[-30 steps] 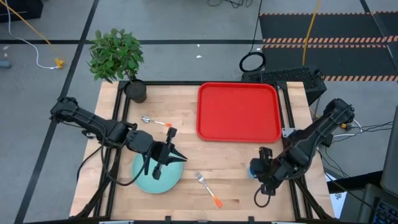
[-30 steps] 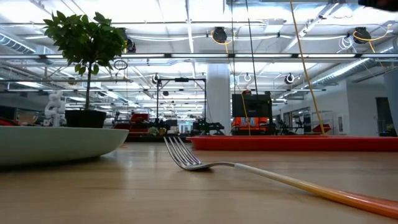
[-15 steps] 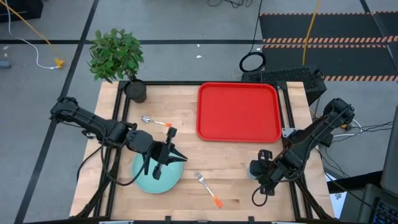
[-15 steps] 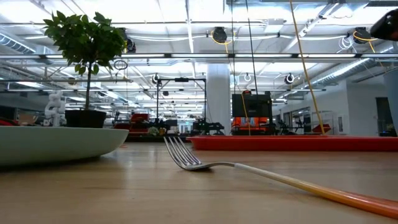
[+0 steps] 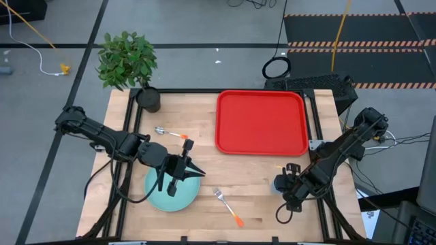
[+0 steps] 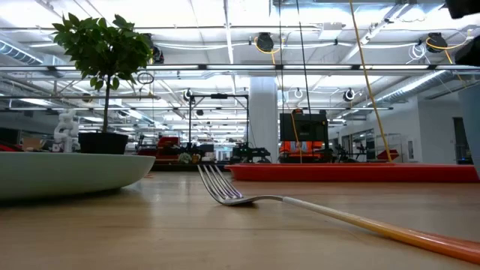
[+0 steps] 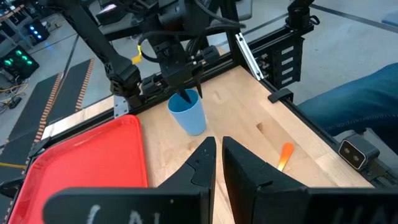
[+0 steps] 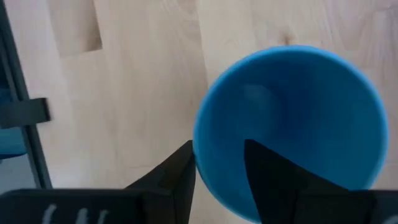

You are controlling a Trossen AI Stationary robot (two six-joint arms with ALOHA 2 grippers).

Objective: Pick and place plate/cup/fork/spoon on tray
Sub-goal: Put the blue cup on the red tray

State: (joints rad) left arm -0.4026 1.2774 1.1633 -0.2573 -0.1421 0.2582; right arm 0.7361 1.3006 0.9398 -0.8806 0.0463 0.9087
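Overhead, my left gripper [image 5: 178, 178] hovers above the plate [image 5: 161, 197], fingers nearly together, gripping nothing and masking much of it. Spoon [image 5: 169, 133] lies beyond, fork [image 5: 227, 207] mid-table, tray [image 5: 261, 121] bare. My right gripper [image 5: 285, 184] straddles the cup's [image 7: 189, 113] rim, one finger [image 8: 273, 177] inside, one outside; whether it grips, I cannot tell.

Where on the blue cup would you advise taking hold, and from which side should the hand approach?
Grip the cup by its rim, coming from above. It stands upright with its mouth open upward, so one finger can go inside and one outside the thin wall. The right hand is already placed this way: one finger sits inside the cup, the other outside. Whether it has clamped the wall is unclear.
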